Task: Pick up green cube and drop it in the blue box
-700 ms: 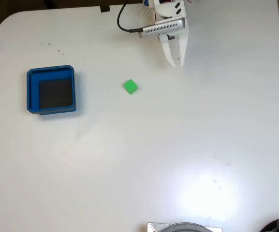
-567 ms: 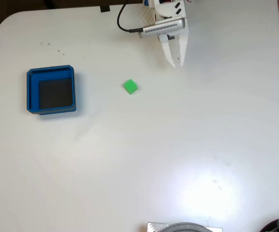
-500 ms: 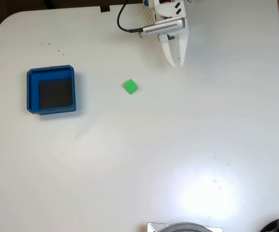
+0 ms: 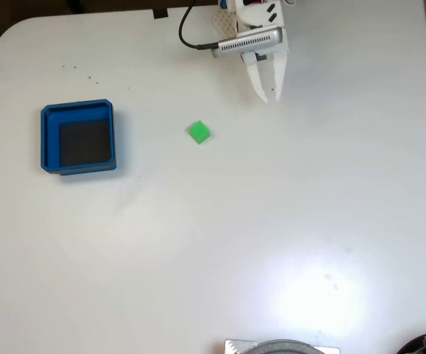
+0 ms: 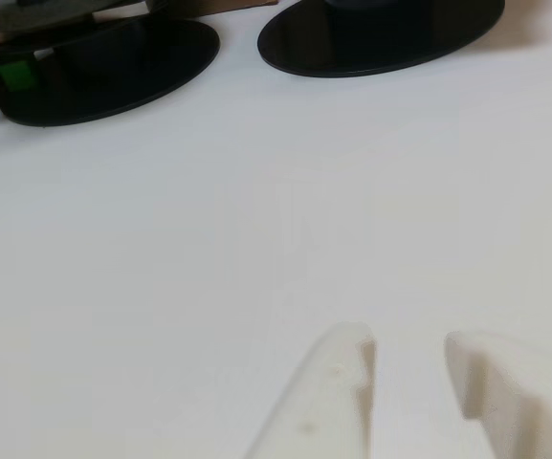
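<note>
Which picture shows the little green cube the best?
The fixed view: the small bright green solid cube sits in plain sight on the white table, between the blue box and the gripper. The other view shows bare table and the white fingers, no cube.

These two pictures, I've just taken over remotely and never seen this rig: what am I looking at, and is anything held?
The fixed view looks straight down on a white table. At the top, the white arm ends in its two-fingered tool, slightly open and holding nothing. The green cube sits on the table apart from it, and the blue box is farther left with nothing in it. The other view looks past the tool's fingertips across bare table toward two dark oval bases.
</note>
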You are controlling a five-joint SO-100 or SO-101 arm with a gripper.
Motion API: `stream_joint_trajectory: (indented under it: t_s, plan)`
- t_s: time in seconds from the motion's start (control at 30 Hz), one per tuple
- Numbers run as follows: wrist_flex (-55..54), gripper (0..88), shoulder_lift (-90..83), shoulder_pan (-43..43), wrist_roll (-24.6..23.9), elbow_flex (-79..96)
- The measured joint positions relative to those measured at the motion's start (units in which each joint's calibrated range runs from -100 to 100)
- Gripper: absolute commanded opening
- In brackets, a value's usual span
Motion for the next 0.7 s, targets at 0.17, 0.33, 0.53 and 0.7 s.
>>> stream_joint_trajectory:
  t_s: [0.17, 0.33, 0.53, 0.7]
  plan:
    - [0.00, 1.6, 0.00, 3.13, 0.00, 0.00]
    - [0.00, 1.6, 0.00, 7.25, 0.00, 0.00]
    - [0.00, 1.6, 0.00, 11.52, 0.00, 0.00]
    - [0.00, 1.6, 0.17, 15.29, 0.00, 0.00]
